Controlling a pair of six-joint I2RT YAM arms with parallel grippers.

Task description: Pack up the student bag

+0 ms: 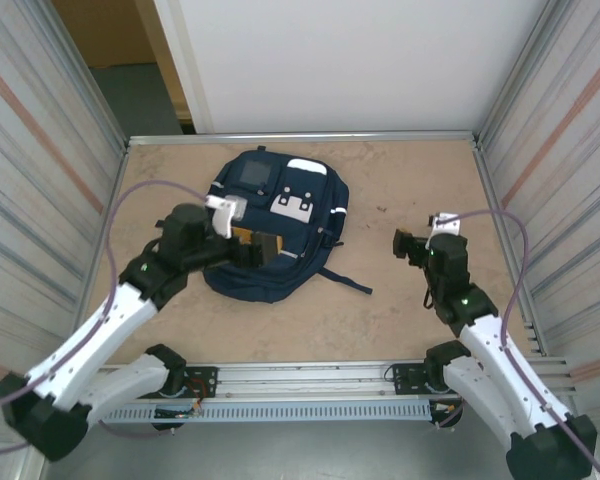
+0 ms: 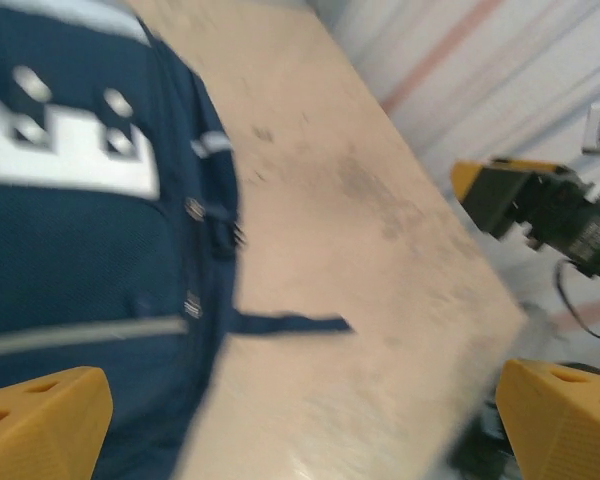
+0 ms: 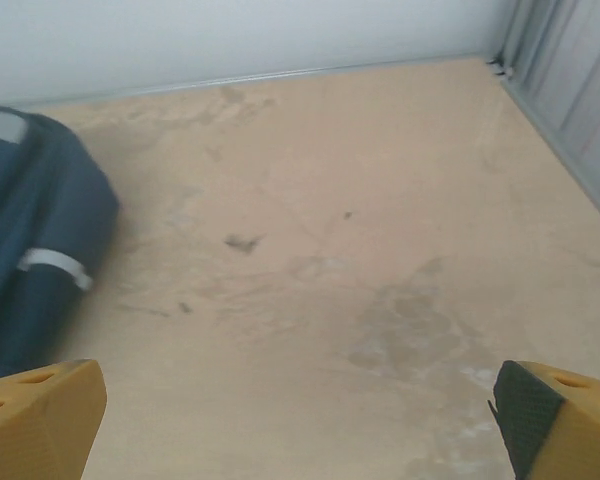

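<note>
– Beige table point(image 1: 400, 180), ribbed metal walls point(image 1: 40, 150) on both sides, a white panel point(image 1: 340, 60) at the back. Where do the hands stand?

– Left hand point(image 1: 252, 247) hovers over the left side of the backpack point(image 1: 305, 240), its yellow fingers point(image 2: 40, 415) spread wide with nothing between them. Right hand point(image 1: 408, 243) is just as wide and just as empty, above bare table.

– And the backpack, from each?

– It lies flat, left of centre, navy with white patches point(image 1: 298, 205). It sits right under the left hand. From the right hand it lies off to the left, well apart, with bare table between. A dark strap point(image 1: 345, 280) trails from the bag toward that side.

– Which way does it run?

– Its long axis goes from the near edge toward the back panel, tilted a little, with the pockets point(image 1: 252, 175) at the far end. The left hand hides part of the left side, so I cannot tell whether the bag is unzipped.

– So which arm is better placed?

– The left, I would judge, since it is much the nearer.
</note>
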